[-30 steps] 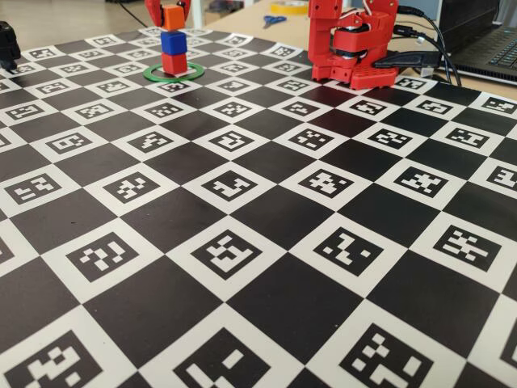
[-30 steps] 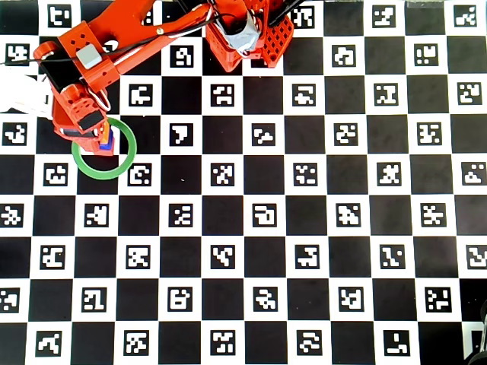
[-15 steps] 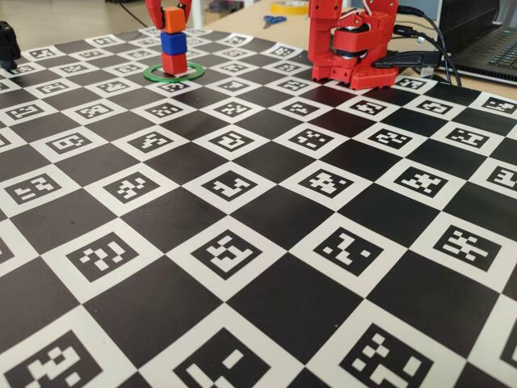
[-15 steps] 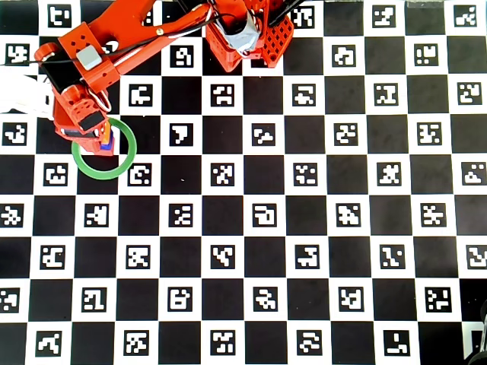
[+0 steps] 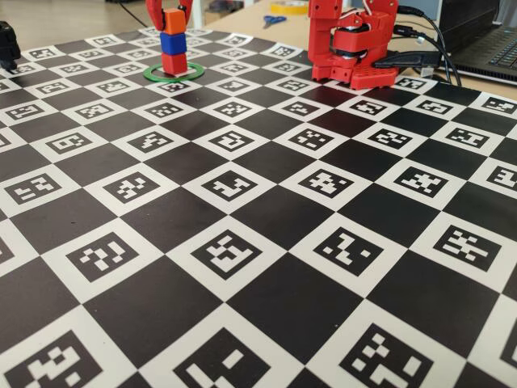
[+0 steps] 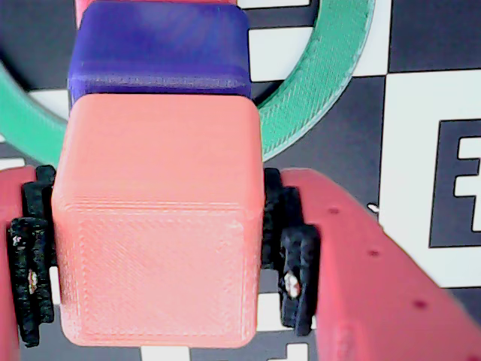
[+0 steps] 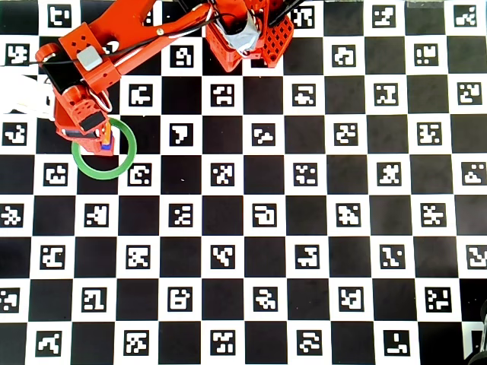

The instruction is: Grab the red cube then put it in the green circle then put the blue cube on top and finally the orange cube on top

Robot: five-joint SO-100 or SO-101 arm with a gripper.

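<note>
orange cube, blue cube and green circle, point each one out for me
orange cube [image 6: 159,226], wrist view, on its large near face.
blue cube [image 5: 172,42], fixed view, on its front face.
green circle [image 7: 125,156], overhead view, on the ring's right band.

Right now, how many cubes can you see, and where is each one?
3, all in one stack inside the green ring: the red cube at the bottom, the blue cube on it, the orange cube on top, between the gripper fingers. None seen elsewhere.
</note>
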